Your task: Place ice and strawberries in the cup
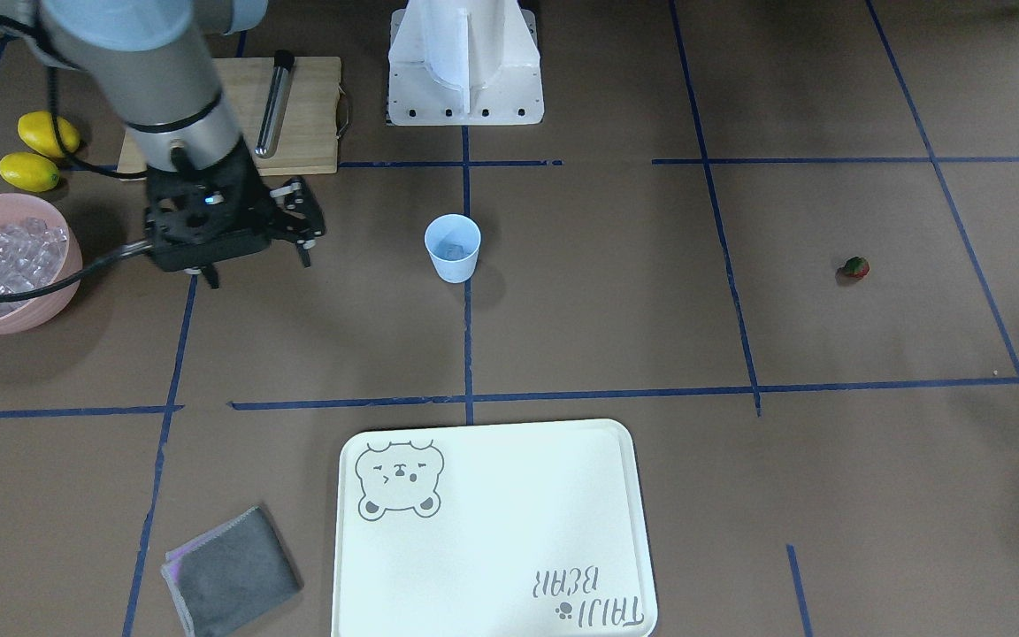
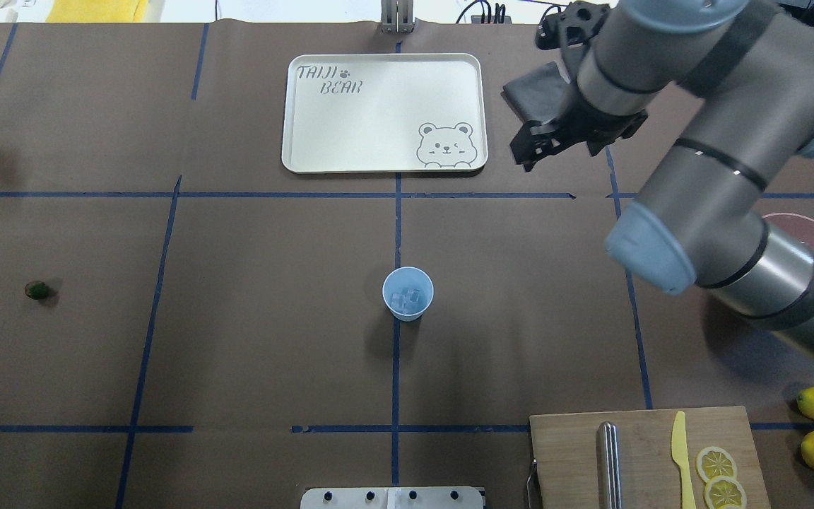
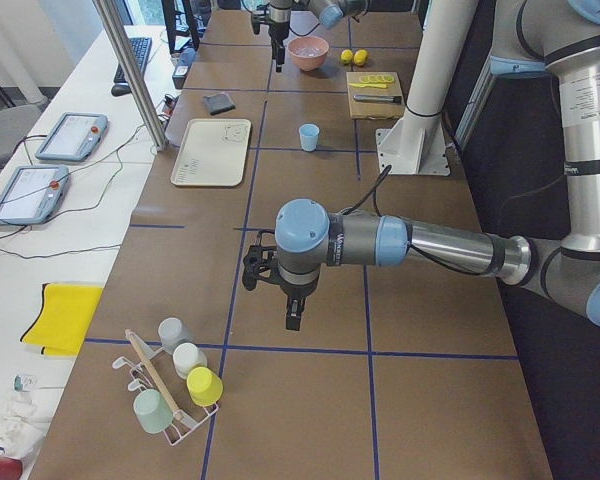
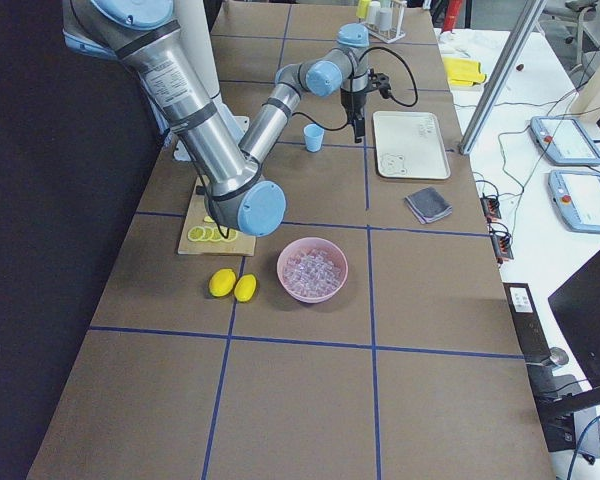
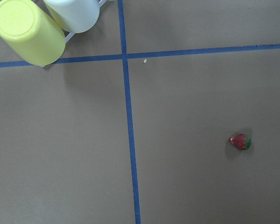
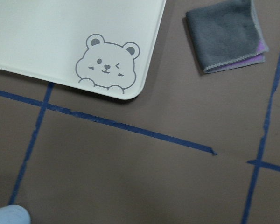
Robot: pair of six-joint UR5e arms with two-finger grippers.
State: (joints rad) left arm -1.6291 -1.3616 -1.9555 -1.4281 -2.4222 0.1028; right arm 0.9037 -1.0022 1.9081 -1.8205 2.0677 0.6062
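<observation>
— Bear-printed tray (image 1: 492, 531) up front; where's the cup (image 1: 452, 248)?
— Upright, ice (image 2: 407, 298) inside, near the right gripper (image 1: 256, 271) but apart from it; those fingers are spread, holding nothing.
— And the strawberry (image 5: 240, 142)?
— On the table (image 5: 177, 93) below the left gripper (image 3: 290, 315), off to one side; its grip is empty, but open or closed, can't tell.

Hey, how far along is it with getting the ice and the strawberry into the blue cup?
Done, it seems: ice sits in the cup. In hand: nothing; the right gripper hangs open and empty beside the pink bowl. To do: the strawberry lies on the table, well away from the cup.
</observation>
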